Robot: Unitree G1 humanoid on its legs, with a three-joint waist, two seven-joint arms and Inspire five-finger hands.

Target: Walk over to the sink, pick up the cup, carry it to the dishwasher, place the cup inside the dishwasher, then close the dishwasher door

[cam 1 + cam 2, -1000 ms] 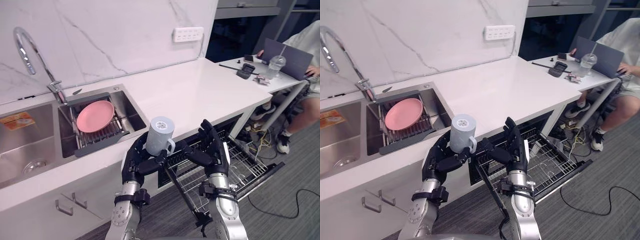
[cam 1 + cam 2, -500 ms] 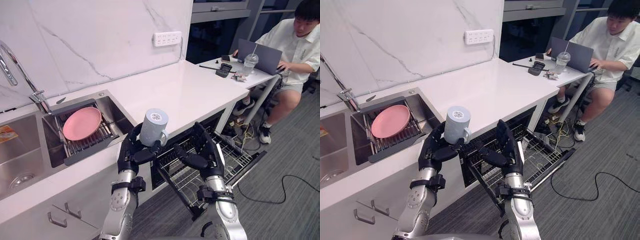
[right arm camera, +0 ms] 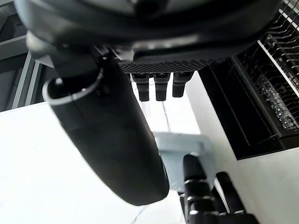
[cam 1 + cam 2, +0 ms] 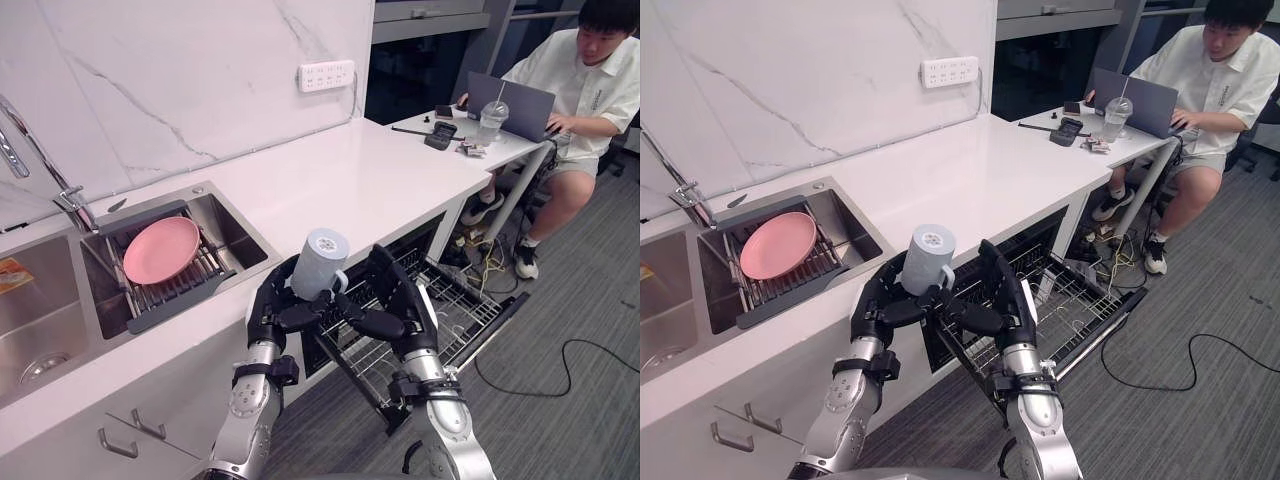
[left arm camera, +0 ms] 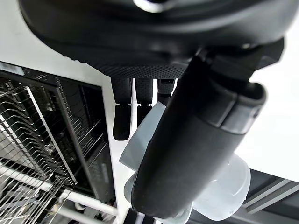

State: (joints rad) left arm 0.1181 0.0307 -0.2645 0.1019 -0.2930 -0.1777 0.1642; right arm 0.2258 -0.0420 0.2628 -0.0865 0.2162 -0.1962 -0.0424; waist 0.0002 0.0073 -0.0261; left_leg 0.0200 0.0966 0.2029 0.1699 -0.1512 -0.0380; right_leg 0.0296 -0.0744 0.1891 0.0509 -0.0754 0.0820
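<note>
A pale blue-grey cup (image 4: 318, 264) with a side handle is upside down in my left hand (image 4: 272, 312), whose fingers and thumb curl round its lower half. It hangs in the air just off the counter's front edge, above the left end of the open dishwasher (image 4: 372, 300). The left wrist view has the thumb (image 5: 196, 140) across the cup (image 5: 222, 189). My right hand (image 4: 402, 316) is open just right of the cup, its thumb reaching toward the handle (image 3: 180, 147), over the pulled-out wire rack (image 4: 455, 310).
The white counter (image 4: 350, 180) runs along the marble wall. A sink (image 4: 235, 225) at left holds a pink plate (image 4: 160, 250) on a drain rack. A person (image 4: 585, 85) sits at a laptop at far right; the lowered dishwasher door (image 4: 505, 320) juts over grey carpet.
The view has swung right along the counter, bringing the person into sight. The cup stays in my left hand and has dipped a little; my right hand has drawn closer beside it.
</note>
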